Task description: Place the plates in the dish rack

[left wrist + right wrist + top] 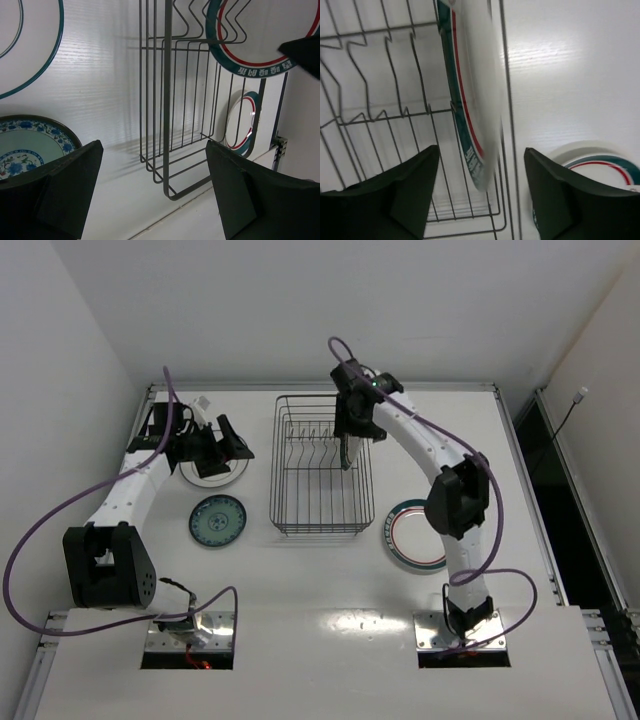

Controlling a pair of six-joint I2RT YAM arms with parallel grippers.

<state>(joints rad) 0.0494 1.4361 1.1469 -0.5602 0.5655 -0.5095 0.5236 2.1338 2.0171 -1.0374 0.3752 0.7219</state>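
Note:
The dark wire dish rack [322,480] stands mid-table. One white plate with a teal-and-red rim [470,100] stands on edge among the tines at the rack's right side, blurred. My right gripper [482,185] is open, one finger on each side of that plate's rim without touching it. My left gripper [228,448] hovers open and empty over a pale plate [215,478] left of the rack. A small teal-patterned plate [218,521] lies nearer the front. Another teal-and-red rimmed plate [412,537] lies flat right of the rack, partly under the right arm.
In the left wrist view the rack's wire wall [167,100] is straight ahead, with the teal-patterned plate [30,145] at lower left. White walls close the table at the back and left; a dark gap runs along its right edge.

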